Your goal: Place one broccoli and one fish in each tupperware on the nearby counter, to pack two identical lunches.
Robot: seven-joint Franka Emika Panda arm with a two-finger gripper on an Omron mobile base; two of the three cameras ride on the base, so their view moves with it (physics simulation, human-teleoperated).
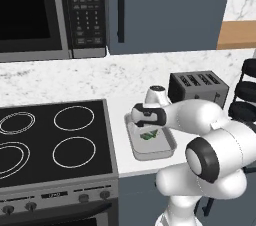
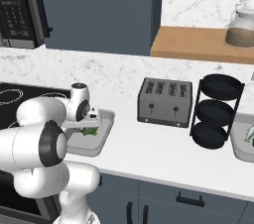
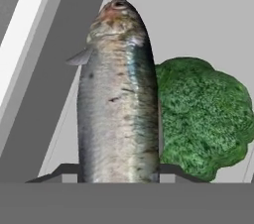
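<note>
A silvery fish (image 3: 119, 94) stands lengthwise between my fingertips, head pointing away from the hand, and my gripper (image 3: 119, 173) is shut on it. Just beyond it lies a green broccoli (image 3: 203, 114) inside the light-grey tupperware (image 3: 198, 15). From the base, my gripper (image 1: 146, 126) hangs low over this tupperware (image 1: 137, 152) on the white counter (image 1: 150, 77), right of the stove, with the broccoli (image 1: 149, 135) peeking out under the hand. The right base view shows the same tupperware (image 2: 104, 136) and broccoli (image 2: 90, 131). Another tupperware (image 2: 240, 151) sits at the far right edge.
A black stovetop (image 1: 50, 140) borders the tray on the left. A dark toaster (image 2: 164, 101) and a black three-tier rack (image 2: 218, 111) stand further right on the counter. A microwave (image 1: 50, 10) hangs over the stove. A wooden shelf (image 2: 198, 44) holds a jar (image 2: 241, 29).
</note>
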